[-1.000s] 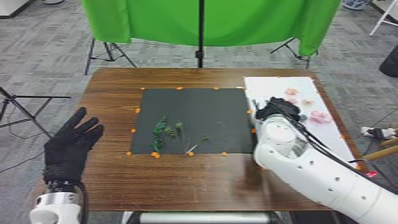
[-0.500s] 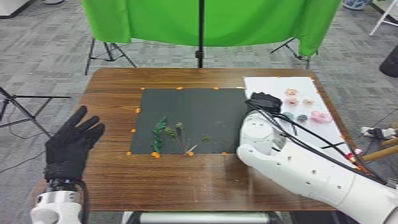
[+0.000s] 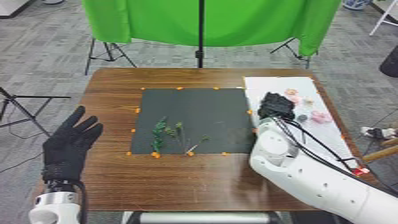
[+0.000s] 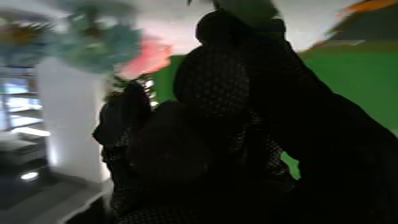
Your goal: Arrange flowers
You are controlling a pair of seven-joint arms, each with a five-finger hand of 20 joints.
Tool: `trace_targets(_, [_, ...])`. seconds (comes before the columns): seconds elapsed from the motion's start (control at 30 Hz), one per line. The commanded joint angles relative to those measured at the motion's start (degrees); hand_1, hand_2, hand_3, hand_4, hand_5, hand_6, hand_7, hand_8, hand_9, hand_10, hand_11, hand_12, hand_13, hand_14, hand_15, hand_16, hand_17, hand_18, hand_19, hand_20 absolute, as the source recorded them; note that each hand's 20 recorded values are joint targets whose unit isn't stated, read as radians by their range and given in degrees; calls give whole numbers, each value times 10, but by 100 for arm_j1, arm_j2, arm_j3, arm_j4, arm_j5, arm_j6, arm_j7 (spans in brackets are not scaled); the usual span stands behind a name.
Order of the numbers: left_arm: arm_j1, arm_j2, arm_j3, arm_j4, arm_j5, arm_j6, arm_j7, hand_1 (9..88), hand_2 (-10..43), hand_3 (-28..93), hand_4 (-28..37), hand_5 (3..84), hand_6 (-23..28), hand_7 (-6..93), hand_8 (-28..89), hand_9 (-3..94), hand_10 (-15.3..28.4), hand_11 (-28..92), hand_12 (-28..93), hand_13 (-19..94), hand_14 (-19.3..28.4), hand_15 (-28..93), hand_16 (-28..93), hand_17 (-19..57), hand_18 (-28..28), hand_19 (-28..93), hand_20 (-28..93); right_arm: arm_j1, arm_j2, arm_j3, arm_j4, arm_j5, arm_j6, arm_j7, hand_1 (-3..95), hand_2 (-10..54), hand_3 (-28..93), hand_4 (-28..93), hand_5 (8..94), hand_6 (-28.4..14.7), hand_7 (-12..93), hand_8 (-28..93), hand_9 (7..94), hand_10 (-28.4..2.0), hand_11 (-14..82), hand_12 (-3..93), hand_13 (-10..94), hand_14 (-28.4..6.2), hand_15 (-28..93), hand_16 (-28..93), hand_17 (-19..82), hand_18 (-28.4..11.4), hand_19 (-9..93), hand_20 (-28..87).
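My left hand (image 3: 67,150) is over the table's left edge, palm down with straight fingers, holding nothing. My right hand (image 3: 276,106) is above the left part of the white sheet (image 3: 266,85), beside the black mat (image 3: 191,107). In the right wrist view, the thumb and fingers of my right hand (image 4: 213,85) close on a grey-green piece (image 4: 249,9) at their tips. Green stems (image 3: 159,135) and thin sprigs (image 3: 179,131) lie on the mat's lower part. Pink flowers (image 3: 321,117) and a grey-blue one (image 3: 302,118) rest on the sheet; a blurred blue-green flower (image 4: 96,44) appears near my right hand.
Orange tape pieces (image 3: 155,155) line the mat's edges on the brown table (image 3: 169,185). My right forearm crosses the table's right front. A green cloth (image 3: 151,22) hangs on a stand behind the table.
My right hand first went left to the mat's right edge, then came back right over the white sheet. My left hand has stayed in place.
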Motion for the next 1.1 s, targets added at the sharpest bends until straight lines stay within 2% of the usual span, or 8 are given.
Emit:
trace_targets(0.03, [98,9,-4,-11,-94,79,46,237,60,838,-245,381,96,91,-80,362,209,281,111,243,282,613,-113,-80,272,578,60,57,325,363,-305,-105,258,59,567,-95,754,-283,918,-48,209,106,893,-111,508,278,832,-70,797,250,399,-246,932,344])
trace_targets(0.27, [166,106,25,-35,-173,125,182,237,60,839,-246,381,97,90,-79,362,210,281,111,243,281,613,-113,-81,273,578,60,-315,118,610,-1105,-260,29,-108,564,-95,768,-283,922,-51,209,114,895,-113,517,277,835,-73,804,250,398,-251,932,365])
trace_targets(0.47, [184,92,5,-56,-139,109,163,238,60,838,-246,381,97,90,-79,362,209,281,111,243,280,613,-113,-81,273,578,60,-716,-374,615,-1639,-377,-383,-295,561,-95,778,-282,925,-54,207,123,897,-117,521,277,838,-77,808,250,400,-255,932,381])
trace_targets(0.6, [100,-29,-14,-38,9,46,-49,238,60,838,-246,381,97,91,-79,362,209,282,111,243,280,613,-113,-81,273,578,59,-927,-611,521,-1682,-384,-521,-357,562,-95,775,-282,927,-55,203,126,898,-118,521,276,838,-78,810,250,401,-258,932,388])
trace_targets(0.7, [113,31,8,-40,-52,77,21,238,60,838,-245,381,96,91,-79,362,209,282,111,243,280,613,-113,-81,273,579,59,-989,-764,394,-1611,-347,-727,-416,563,-95,774,-282,928,-55,201,128,898,-119,522,275,838,-78,810,249,401,-259,932,391])
trace_targets(0.83, [118,22,-11,-41,-25,60,-5,238,60,838,-245,381,97,92,-79,361,210,281,111,243,281,613,-113,-81,273,578,59,-1007,-898,297,-1444,-309,-964,-341,564,-95,771,-280,928,-56,198,129,897,-120,524,274,838,-80,812,249,401,-260,932,394])
trace_targets(0.93, [80,-47,-26,-29,51,31,-99,238,60,838,-245,381,96,92,-80,362,210,281,111,243,281,613,-113,-81,272,578,59,-1058,-939,366,-1463,4,-1303,-245,553,-95,771,-266,926,-53,199,131,895,-123,529,271,835,-82,813,251,400,-261,932,395])
trace_targets(1.1, [38,-143,-63,-18,155,-7,-268,238,61,838,-245,381,96,92,-80,362,209,281,111,244,281,613,-113,-81,273,578,59,-1016,-972,274,-1374,28,-1336,-248,543,-95,734,-245,911,-41,218,113,876,-129,561,250,824,-85,817,250,391,-258,932,393])
